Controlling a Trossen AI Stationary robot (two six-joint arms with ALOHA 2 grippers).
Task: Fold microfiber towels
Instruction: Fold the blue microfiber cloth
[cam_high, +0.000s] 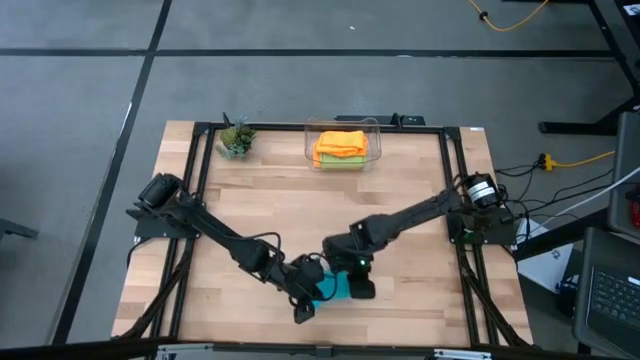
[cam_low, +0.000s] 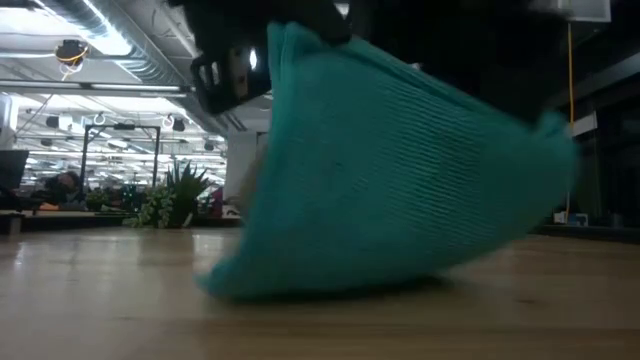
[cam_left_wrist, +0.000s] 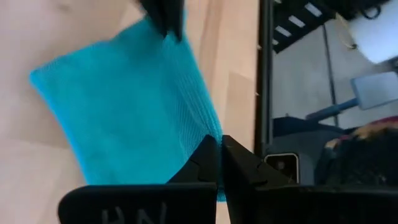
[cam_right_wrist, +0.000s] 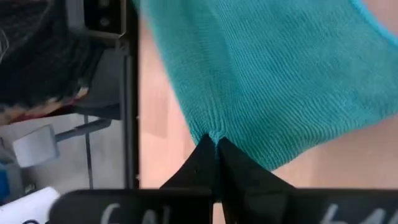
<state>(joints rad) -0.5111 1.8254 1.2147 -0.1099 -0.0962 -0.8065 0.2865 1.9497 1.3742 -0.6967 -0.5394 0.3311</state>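
Your left pincer (cam_high: 312, 300) sits low at the near edge of the counter (cam_high: 300, 210), and your right pincer (cam_high: 358, 283) is just beside it. Between them hangs the teal towel (cam_high: 333, 288). Each pincer is clamped on an edge of it.

In the left wrist view, the left pincer's (cam_left_wrist: 221, 144) fingers are pressed together on one corner of the teal towel (cam_left_wrist: 124, 99), and the cloth fans out from the pinch over the wood. A dark tip of the other arm shows at the towel's far corner.

In the right wrist view, the right pincer (cam_right_wrist: 215, 142) is likewise closed tight, with the towel (cam_right_wrist: 273, 68) puckered at the pinch point and spreading away from it.

From counter height, the teal towel (cam_low: 390, 170) hangs as a broad drape, held up at its upper corners. Its lower fold touches the counter (cam_low: 120, 290); the side nearer the plant (cam_low: 172, 195) rests on the wood, while the other side lifts clear.

At the far edge of the counter stands a clear bin (cam_high: 343, 145) holding an orange towel (cam_high: 341, 142) stacked on a green towel (cam_high: 340, 162). Whether a second orange one lies in that stack, you cannot tell. The small plant (cam_high: 236, 137) stands beside the bin, apart from it.
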